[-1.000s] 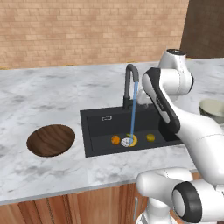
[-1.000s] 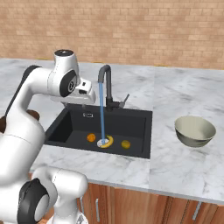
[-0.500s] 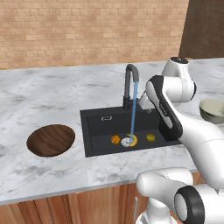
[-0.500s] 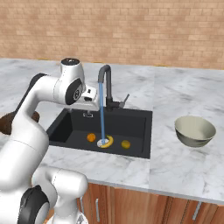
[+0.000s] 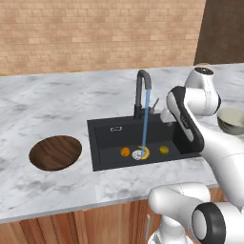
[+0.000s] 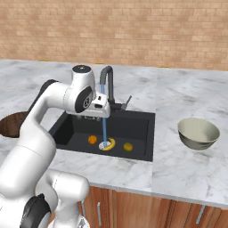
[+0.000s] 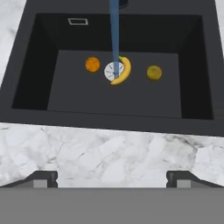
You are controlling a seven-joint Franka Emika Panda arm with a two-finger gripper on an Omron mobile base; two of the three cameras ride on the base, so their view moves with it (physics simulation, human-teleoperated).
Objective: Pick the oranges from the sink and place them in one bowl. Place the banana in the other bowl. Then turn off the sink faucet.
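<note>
Three fruits lie on the floor of the black sink (image 7: pixel 30 83). A bright orange (image 7: pixel 92 64) sits left of the drain. The banana (image 7: pixel 122 71) curves around the drain's right side. A duller yellow-green orange (image 7: pixel 154 72) lies farther right. A blue water stream falls from the sink faucet (image 6: pixel 107 82) onto the drain. My gripper (image 7: pixel 112 179) hangs open above the sink's marble rim, holding nothing, its fingertips (image 7: pixel 41 178) wide apart. The dark wooden bowl (image 5: pixel 55 152) rests on the counter left of the sink, and the pale grey-beige bowl (image 6: pixel 198 132) to its right.
White-grey marble counter (image 5: pixel 52 105) surrounds the sink, with a brick wall behind it. The faucet's thin lever (image 6: pixel 128 100) sticks out to the right of its base. My own arm (image 5: pixel 188 119) crosses above the sink's right end.
My hand has swung down and closer to the sink. The fruits and both bowls lie as before, and water keeps running.
</note>
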